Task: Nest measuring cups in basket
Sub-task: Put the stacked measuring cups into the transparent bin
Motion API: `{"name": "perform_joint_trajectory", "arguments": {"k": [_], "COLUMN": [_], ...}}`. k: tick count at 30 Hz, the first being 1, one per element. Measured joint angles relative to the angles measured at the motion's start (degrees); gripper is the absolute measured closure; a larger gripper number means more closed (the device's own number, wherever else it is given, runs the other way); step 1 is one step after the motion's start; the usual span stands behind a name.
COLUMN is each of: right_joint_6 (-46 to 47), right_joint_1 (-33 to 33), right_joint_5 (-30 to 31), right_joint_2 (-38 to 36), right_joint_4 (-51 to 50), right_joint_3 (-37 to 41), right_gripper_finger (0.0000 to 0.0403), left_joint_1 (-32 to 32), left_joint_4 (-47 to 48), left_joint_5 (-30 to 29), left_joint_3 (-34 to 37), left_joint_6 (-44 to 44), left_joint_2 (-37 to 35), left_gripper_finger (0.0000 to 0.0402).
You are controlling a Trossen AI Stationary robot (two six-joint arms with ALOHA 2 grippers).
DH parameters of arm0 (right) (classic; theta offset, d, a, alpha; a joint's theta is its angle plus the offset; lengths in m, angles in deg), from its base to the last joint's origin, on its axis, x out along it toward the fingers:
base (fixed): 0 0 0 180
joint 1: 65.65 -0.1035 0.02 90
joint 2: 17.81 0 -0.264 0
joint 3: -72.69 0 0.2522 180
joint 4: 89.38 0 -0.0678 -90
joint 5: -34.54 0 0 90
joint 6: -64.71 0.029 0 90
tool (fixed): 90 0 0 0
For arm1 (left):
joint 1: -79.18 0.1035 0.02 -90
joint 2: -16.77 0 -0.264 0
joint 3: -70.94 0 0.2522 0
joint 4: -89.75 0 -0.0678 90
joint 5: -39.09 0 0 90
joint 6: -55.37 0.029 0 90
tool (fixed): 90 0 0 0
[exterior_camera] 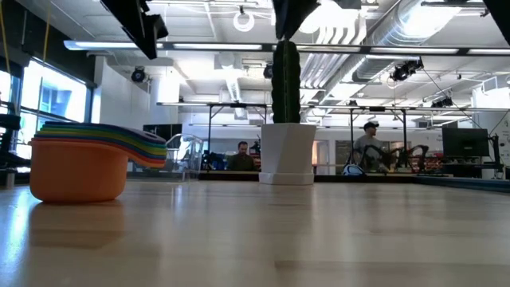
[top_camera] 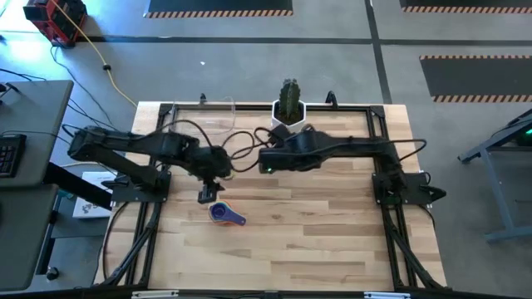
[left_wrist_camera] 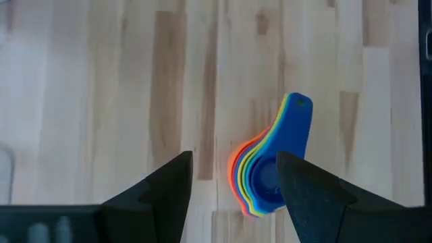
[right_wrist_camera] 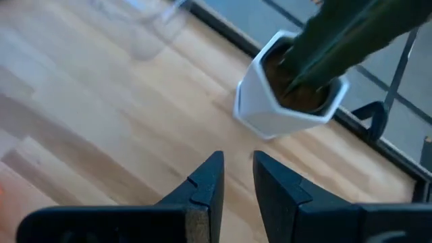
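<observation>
Table: pale butcher-block wood in long glued strips, smooth and level, bordered by black metal framing. Risk: a slick top, so a nudged item would probably slide rather than stay put.

Right arm: moving near the back of the table. Right gripper faces the white pot; its 2 dark fingers sit close with only a narrow slot between them, holding nothing. Risk: a careless sweep could likely tip the pot.

Left arm: reaches toward the table's centre-left. Left gripper hovers above the cups, its 2 wedge-shaped fingers half open and empty. Risk: if it closes off-centre on the stack, the outer cup could squirt free or the nest could fan apart.

Cactus: 1 upright, ribbed green column in a faceted white pot, matte, at the back edge.

Basket: clear thin plastic, low-walled, barely outlined, at the back just left of the pot and well apart from the cups. Risk: its faint rim is easy to misjudge, so the stack might catch the wall on the way in.

Measuring cups: already nested on bare wood toward the front-left, not in the basket. Glossy rigid plastic, round bowls, short flat handles fanned together; orange outermost, dark blue on top.
</observation>
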Motion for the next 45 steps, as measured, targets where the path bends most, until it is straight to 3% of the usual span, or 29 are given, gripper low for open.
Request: {"name": "perform_joint_trajectory", "arguments": {"k": [10,17,25,34,45], "right_joint_6": [-5.4,-10.5,-14.8,-14.9,-13.6], "right_joint_1": [1.8,3.5,3.7,3.7,3.7], "right_joint_5": [5.5,6.2,5.8,5.0,3.7], "right_joint_2": [-8.9,-12.1,-12.3,-12.2,-12.2], "right_joint_4": [0.2,0.1,0.1,0.0,0.0], "right_joint_3": [0.0,0.0,0.0,0.0,0.0], "right_gripper_finger": [0.033,0.033,0.033,0.033,0.033], "left_joint_1": [-4.8,-7.8,-10.7,-12.8,-12.6], "left_joint_4": [-4.9,-7.9,-12.1,-18.0,-18.7], "left_joint_5": [0.0,0.0,0.1,0.0,2.4], "left_joint_3": [0.0,0.0,0.0,0.0,0.0], "left_joint_6": [2.9,0.0,-5.2,-4.6,-3.2], "left_joint_2": [7.6,11.8,14.6,14.5,14.5], "left_gripper_finger": [0.0197,0.0197,0.0197,0.0198,0.0194]}}
